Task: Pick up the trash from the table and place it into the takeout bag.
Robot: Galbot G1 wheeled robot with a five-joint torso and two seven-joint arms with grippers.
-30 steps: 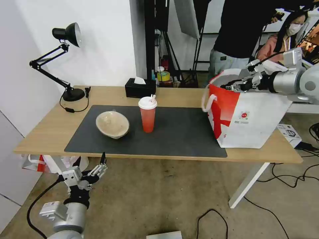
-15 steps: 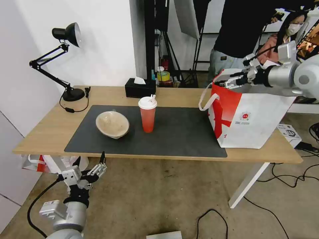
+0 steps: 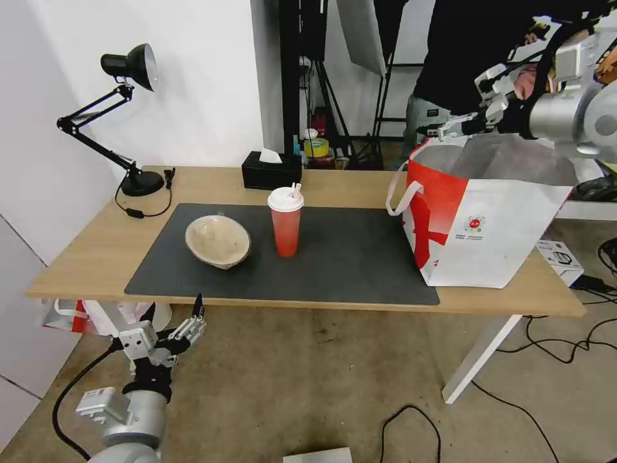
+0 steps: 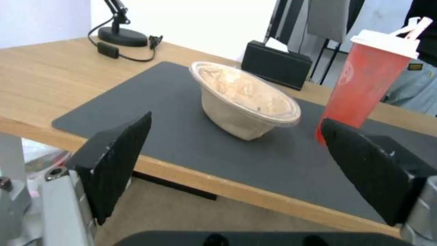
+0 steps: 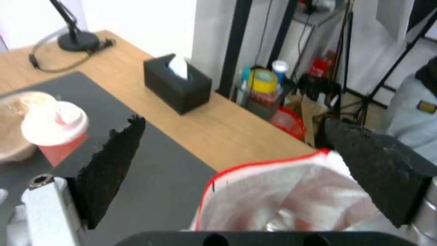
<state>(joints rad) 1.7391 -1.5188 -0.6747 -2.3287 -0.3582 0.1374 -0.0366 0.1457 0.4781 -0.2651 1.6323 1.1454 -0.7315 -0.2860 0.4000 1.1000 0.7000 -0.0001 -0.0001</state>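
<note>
- You see the right gripper [image 3: 453,127] released and empty, above the back rim of the takeout bag [image 3: 488,238], which stands at the right end of the table [image 3: 77,257].
- The left gripper [image 3: 175,325], fingers spread and empty, is held in front of the table's front edge, just above table height, near the paper bowl [image 3: 217,241].
- Bare mat [image 3: 347,257] lies between the red cup [image 3: 285,222] and the bag.
- The right wrist view shows the bag's foil lining [image 5: 291,201]; what lies inside cannot be made out.
- The left wrist view shows the tilted bowl holding pale scraps [image 4: 239,90].
- A tissue box [image 3: 270,170] sits at the back edge.
</note>
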